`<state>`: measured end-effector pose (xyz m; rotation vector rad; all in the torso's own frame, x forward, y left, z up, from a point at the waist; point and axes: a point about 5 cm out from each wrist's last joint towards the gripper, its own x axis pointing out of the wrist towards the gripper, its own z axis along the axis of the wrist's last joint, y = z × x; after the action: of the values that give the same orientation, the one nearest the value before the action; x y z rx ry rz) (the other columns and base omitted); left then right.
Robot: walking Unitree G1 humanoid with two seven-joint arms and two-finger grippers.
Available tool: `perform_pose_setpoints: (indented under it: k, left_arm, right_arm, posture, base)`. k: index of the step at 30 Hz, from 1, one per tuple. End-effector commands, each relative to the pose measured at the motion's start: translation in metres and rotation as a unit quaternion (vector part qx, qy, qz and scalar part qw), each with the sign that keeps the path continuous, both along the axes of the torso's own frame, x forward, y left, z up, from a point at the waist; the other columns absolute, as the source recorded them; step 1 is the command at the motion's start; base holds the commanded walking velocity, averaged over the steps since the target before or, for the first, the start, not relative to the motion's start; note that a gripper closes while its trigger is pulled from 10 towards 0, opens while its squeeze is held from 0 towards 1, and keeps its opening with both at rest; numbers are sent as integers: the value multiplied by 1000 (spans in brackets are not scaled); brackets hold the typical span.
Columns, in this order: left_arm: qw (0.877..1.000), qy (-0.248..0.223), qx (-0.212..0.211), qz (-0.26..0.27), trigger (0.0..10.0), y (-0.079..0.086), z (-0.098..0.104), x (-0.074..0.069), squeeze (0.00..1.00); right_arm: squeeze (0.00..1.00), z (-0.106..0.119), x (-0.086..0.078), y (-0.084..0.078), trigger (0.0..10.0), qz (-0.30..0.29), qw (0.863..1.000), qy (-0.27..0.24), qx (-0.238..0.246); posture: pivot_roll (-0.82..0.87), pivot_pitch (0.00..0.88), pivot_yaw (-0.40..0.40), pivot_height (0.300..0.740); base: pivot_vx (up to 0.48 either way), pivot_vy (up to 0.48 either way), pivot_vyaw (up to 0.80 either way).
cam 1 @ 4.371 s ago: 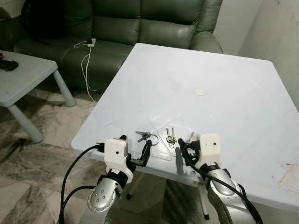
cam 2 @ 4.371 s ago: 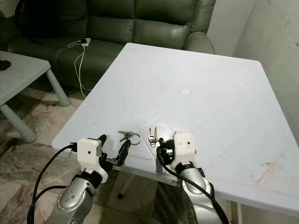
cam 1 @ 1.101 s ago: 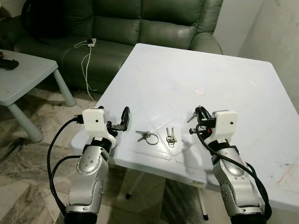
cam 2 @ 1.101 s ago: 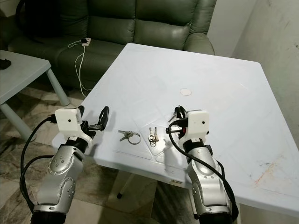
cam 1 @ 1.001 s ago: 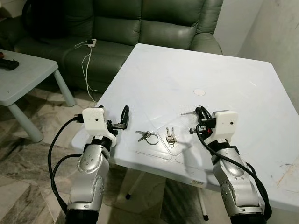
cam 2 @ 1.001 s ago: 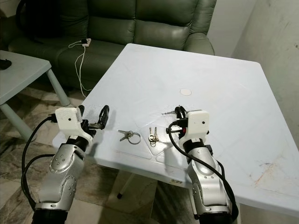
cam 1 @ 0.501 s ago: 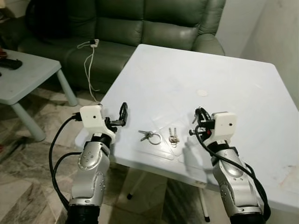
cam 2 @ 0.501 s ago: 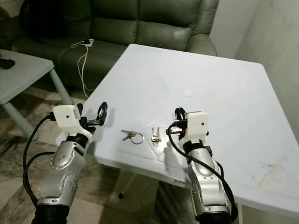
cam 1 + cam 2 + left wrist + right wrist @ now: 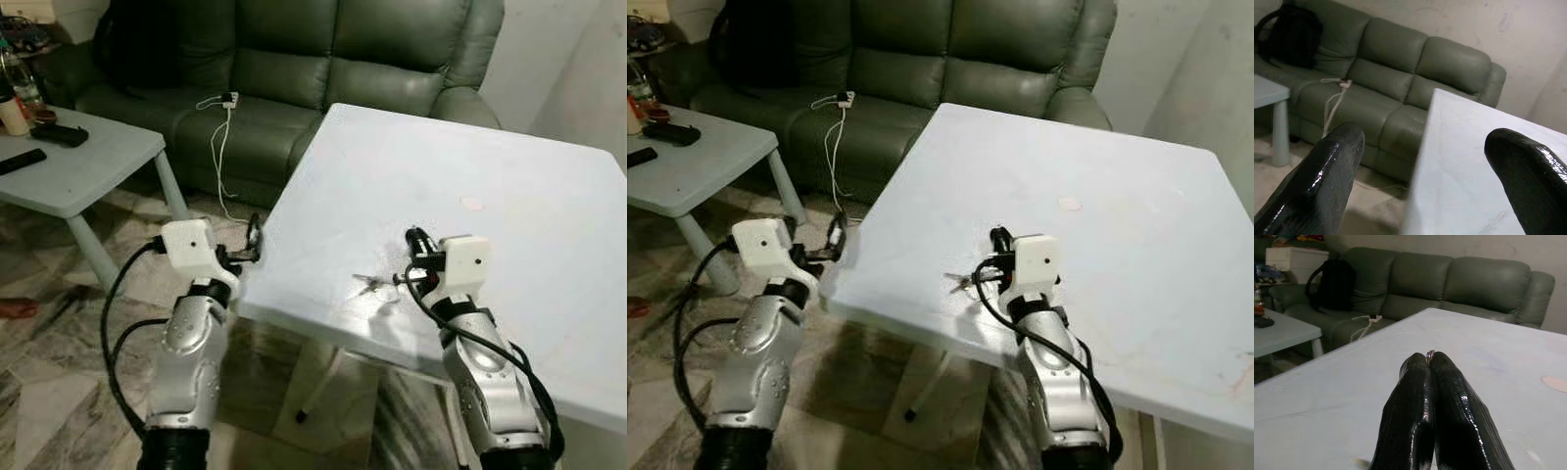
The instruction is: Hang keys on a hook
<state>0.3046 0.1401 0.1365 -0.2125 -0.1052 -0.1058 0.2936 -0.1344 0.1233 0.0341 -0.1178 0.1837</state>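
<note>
The right hand (image 9: pixel 409 257) grips the keys (image 9: pixel 370 282), pinched at their ring (image 9: pixel 1430 353), above the surface (image 9: pixel 529 196); left hand (image 9: pixel 253 238) hangs spread, empty.

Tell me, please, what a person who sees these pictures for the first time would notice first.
First, the right gripper, raised over the near part of the white table and shut on a key ring, with keys dangling beside it. Next, the left gripper, open, beyond the table's left edge. Behind stands a green sofa with a white charger cable on its seat.
</note>
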Motion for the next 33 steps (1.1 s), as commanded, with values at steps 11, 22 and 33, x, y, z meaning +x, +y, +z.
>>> perform_pose_setpoints:
  k: [11,22,33]
  left_arm:
    - [1000,-5,-1,0,10000,-1,2,2,0]
    - [1000,-10,0,3,10000,-2,3,3,0]
    - [1000,-12,-2,3,10000,-2,3,3,0]
  right_arm:
    - [0,2,1,-2,10000,-1,1000,-4,-5]
    - [0,3,1,-2,10000,0,1000,-5,-7]
    - [0,3,1,-2,10000,4,1000,-4,-8]
  posture:
    - [-28,0,-77,740]
    - [-29,0,-80,740]
    - [-29,0,-84,740]
  base:
    - [0,424,0]
    - [0,75,0]
    - [0,0,0]
